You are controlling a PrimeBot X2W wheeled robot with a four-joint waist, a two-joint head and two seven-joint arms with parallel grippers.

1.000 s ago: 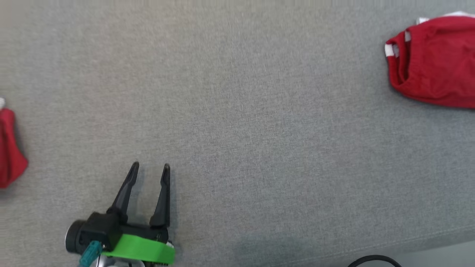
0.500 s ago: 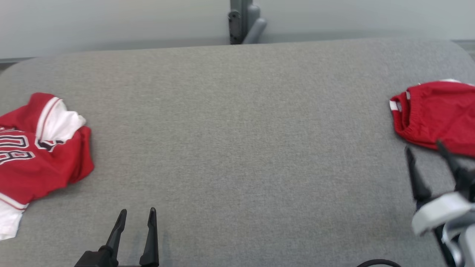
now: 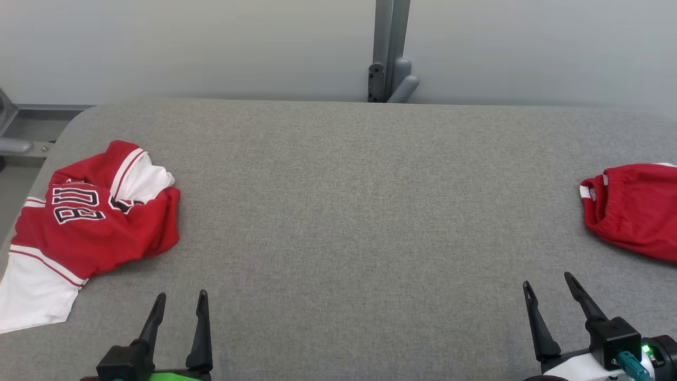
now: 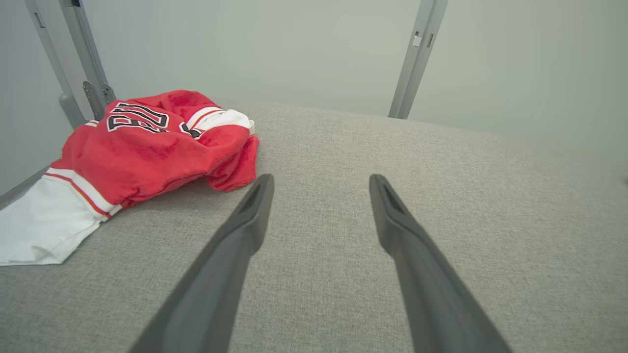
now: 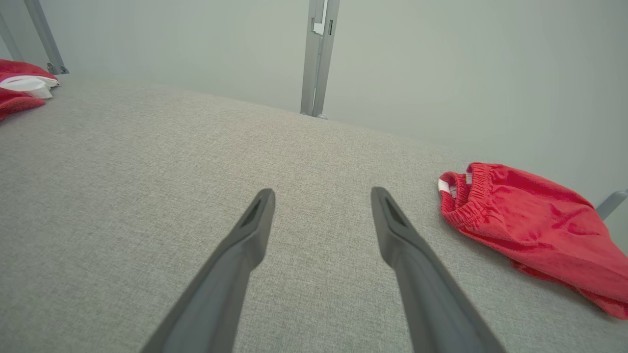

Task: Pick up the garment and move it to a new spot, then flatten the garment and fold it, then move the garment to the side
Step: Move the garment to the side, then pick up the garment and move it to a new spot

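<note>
Head view is raised; left gripper and right gripper are held apart, empty. Red jersey could be mistaken for red shorts.

Woven matt grey table; soft red cloth jersey.

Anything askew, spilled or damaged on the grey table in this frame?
Nothing looks spilled or damaged. The red and white jersey lies crumpled, its lettering askew, by the left edge of the grey table. The red shorts lie bunched at the table's right side. Neither is flat or folded.
</note>
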